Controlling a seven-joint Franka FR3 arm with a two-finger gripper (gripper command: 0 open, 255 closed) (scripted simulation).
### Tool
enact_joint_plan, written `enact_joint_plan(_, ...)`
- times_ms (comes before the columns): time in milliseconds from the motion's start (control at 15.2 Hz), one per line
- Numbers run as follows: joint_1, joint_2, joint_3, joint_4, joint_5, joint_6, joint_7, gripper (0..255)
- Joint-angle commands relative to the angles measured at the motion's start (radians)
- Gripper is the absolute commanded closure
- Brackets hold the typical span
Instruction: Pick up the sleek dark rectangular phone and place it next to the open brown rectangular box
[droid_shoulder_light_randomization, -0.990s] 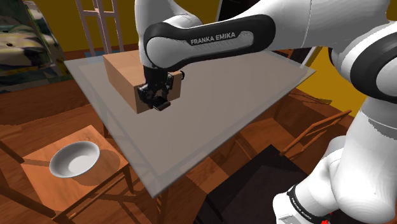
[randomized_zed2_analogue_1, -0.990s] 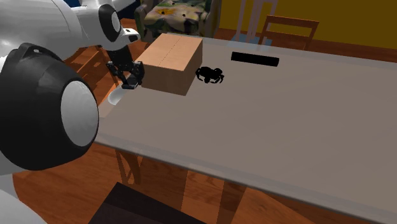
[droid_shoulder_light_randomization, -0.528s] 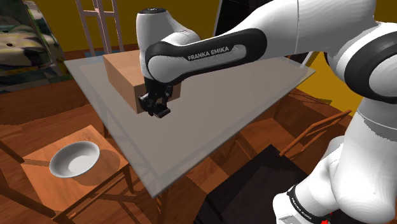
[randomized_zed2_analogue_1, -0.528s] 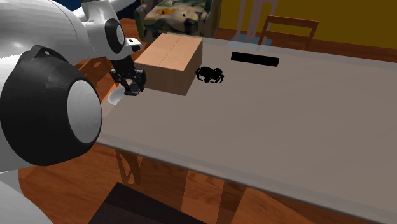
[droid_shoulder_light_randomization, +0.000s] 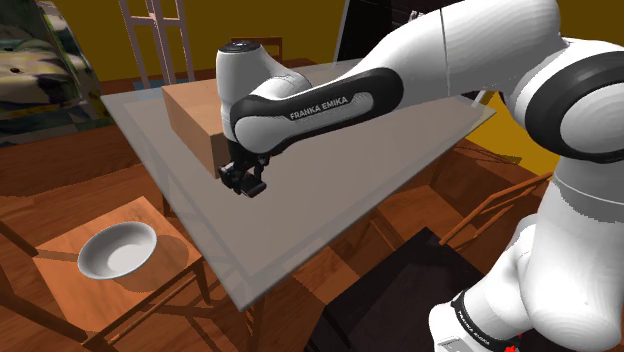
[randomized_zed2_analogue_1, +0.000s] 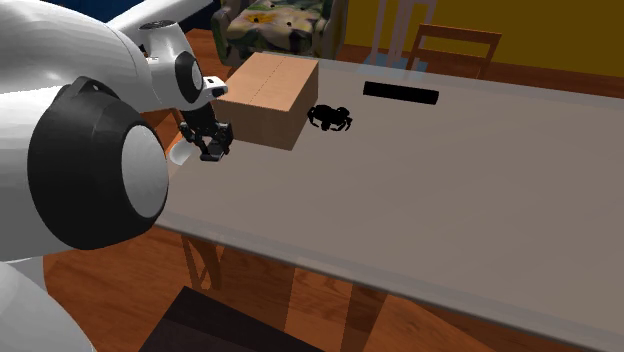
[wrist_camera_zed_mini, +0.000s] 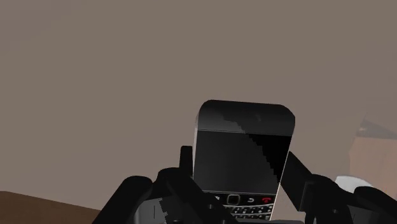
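Half of the job looks done: the phone (wrist_camera_zed_mini: 245, 156), a dark slab with a blank screen and a small keypad at its lower end, is off the table and clasped by its long edges between the black fingers (wrist_camera_zed_mini: 186, 164), so the gripper (droid_shoulder_light_randomization: 244, 182) is closed on it with the fingers still well apart, held open by its width. It hangs low over the grey table (randomized_zed2_analogue_1: 450, 200), just beside the near end of the brown box (randomized_zed2_analogue_1: 262, 85), towards the second exterior view's left, and whether it touches the top I cannot tell. The box's top looks closed, with a seam along its middle, whatever the task calls it. What is left, as I judge it, is the short part: bring the phone down flat onto the bare table beside the box and let it go. No maker's name can be read on the phone; a red key shows among its keys, and the rest of the keypad is too fine to make out. White capitals on the dark band of the arm (droid_shoulder_light_randomization: 320, 102) read FRANKA EMIKA. Farther off on the table, right of the box in the second exterior view, lies a small black looped thing (randomized_zed2_analogue_1: 330, 117), and beyond it, near the far edge, a long flat black bar (randomized_zed2_analogue_1: 400, 92). Off the table, a white bowl (droid_shoulder_light_randomization: 118, 250) sits on a wooden chair (droid_shoulder_light_randomization: 60, 295).
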Motion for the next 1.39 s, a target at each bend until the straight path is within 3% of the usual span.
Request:
enact_joint_plan(0,0.000,0.011,-0.002,-0.011,-0.003,0.023,0.002,255)
enact_joint_plan(594,0.000,0.024,-0.003,-0.022,-0.006,0.047,0.005,255)
enact_joint_plan(660,0.000,0.024,-0.003,-0.022,-0.006,0.047,0.005,0)
enact_joint_plan(990,0.000,0.024,-0.003,-0.022,-0.006,0.047,0.005,0)
enact_joint_plan(1320,0.001,-0.029,0.004,0.032,0.007,-0.061,-0.004,0)
